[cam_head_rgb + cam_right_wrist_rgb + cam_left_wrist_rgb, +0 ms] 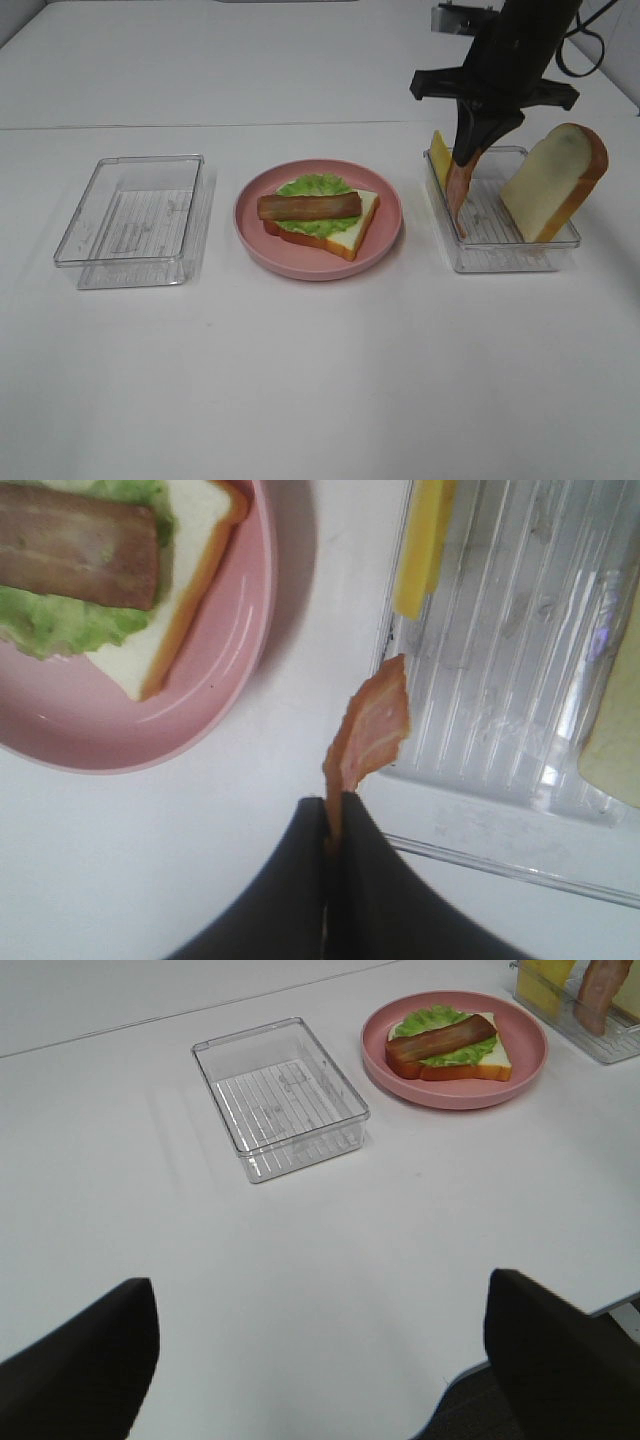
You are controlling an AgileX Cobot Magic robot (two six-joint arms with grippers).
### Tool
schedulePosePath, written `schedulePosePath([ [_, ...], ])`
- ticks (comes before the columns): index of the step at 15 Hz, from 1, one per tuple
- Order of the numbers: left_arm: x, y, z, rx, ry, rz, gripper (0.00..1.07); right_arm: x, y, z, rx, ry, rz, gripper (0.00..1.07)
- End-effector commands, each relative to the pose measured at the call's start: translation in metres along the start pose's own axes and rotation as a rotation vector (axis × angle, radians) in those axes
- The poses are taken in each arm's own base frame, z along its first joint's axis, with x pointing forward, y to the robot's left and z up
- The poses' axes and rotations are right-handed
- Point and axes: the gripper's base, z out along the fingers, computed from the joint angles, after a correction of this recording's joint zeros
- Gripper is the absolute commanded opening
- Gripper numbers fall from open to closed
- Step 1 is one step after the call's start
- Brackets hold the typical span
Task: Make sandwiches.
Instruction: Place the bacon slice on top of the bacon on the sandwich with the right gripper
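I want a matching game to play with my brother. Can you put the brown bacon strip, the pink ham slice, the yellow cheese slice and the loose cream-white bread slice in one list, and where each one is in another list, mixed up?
1. brown bacon strip
2. pink ham slice
3. yellow cheese slice
4. loose cream-white bread slice

a. leaning at the right end of the clear plastic tray
b. pinched in the right gripper
c. lying on the green lettuce on the round pink plate
d. standing at that tray's left end

Pairs: 1-c, 2-b, 3-d, 4-a

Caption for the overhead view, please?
Black right hand pinches a pink ham slice at a clear plastic tray, beside a half-built sandwich.
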Motion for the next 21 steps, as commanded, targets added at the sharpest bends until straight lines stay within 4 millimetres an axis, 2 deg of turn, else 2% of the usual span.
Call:
schedulePosePath([
  [1, 0.001, 0.000, -0.003, 0.001, -0.033, -0.004, 0.84, 0.011, 0.007, -0.037, -0.022, -0.020, -0.006, 0.00],
  [2, 0.001, 0.000, -0.003, 0.001, -0.033, -0.004, 0.84, 0.016, 0.014, -0.060, -0.062, -0.080, -0.009, 0.00],
  [4, 0.001, 0.000, -0.003, 0.001, -0.033, -0.004, 0.84, 0.022, 0.025, -0.078, -0.167, -0.122, -0.019, 0.00],
  [8, 0.001, 0.000, -0.003, 0.001, -0.033, -0.004, 0.84, 0.016, 0.046, -0.080, -0.412, -0.179, -0.114, 0.00],
  [10, 0.001, 0.000, -0.003, 0.001, -0.033, -0.004, 0.84, 0.003, 0.056, -0.067, -0.555, -0.203, -0.102, 0.00],
  [13, 0.001, 0.000, -0.003, 0.001, -0.033, -0.004, 0.84, -0.007, 0.071, -0.040, -0.619, -0.178, -0.118, 0.00],
  [16, 0.001, 0.000, -0.003, 0.001, -0.033, -0.004, 0.84, -0.025, 0.095, -0.006, -0.754, -0.211, -0.079, 0.00],
  [17, 0.001, 0.000, -0.003, 0.001, -0.033, -0.004, 0.84, -0.035, 0.100, 0.010, -0.874, -0.220, -0.027, 0.00],
  [18, 0.001, 0.000, -0.003, 0.001, -0.033, -0.004, 0.84, -0.035, 0.100, 0.010, -0.874, -0.220, -0.027, 0.00],
  [19, 0.001, 0.000, -0.003, 0.002, -0.033, -0.004, 0.84, -0.041, 0.099, 0.028, -0.907, -0.221, 0.003, 0.00],
  [21, 0.001, 0.000, -0.003, 0.002, -0.033, -0.004, 0.84, -0.045, 0.096, 0.045, -0.879, -0.214, 0.023, 0.00],
])
